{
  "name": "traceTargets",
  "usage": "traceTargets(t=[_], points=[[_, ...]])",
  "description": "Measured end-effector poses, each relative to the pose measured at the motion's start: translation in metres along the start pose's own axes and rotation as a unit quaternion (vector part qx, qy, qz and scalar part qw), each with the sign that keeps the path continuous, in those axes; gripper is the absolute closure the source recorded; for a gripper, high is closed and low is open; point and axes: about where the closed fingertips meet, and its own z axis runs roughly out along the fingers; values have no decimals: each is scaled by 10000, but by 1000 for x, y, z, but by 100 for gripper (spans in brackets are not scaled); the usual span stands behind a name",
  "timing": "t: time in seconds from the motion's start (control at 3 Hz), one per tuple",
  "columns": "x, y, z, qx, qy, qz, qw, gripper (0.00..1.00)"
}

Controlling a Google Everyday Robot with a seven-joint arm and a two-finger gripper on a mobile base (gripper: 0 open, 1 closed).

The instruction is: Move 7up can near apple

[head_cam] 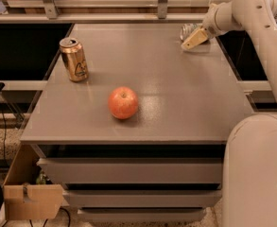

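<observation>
A flat grey counter [176, 93] fills the middle of the view. At its far right corner the tan claw [194, 38] hangs low over the surface, at the end of the cream-white robot arm [256, 13] that reaches in from the right. The small silver-white 7up can with a hint of green [187, 30] sits right at the claw, partly hidden behind it. I cannot tell whether the claw is wide, narrow, or closed on the can, but the can is tipped on its side.

The round red-orange apple with a dimpled stem end [123, 102] rests near the front of the counter, a little left of centre, well apart from the 7up can. A gold-bronze drink can [73, 59] stands upright near the counter's left edge, behind and to the left of the apple, its opened top facing up.

Below the counter's front edge run grey drawer fronts [128, 170]. A brown cardboard box [31, 200] sits on the floor at the lower left. The robot's rounded white body [258, 174] fills the lower right corner.
</observation>
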Motion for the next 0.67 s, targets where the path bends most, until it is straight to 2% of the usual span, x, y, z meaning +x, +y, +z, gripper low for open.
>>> traceTargets(t=[0.67], points=[[5, 14, 6, -330, -54, 217, 9992, 0]])
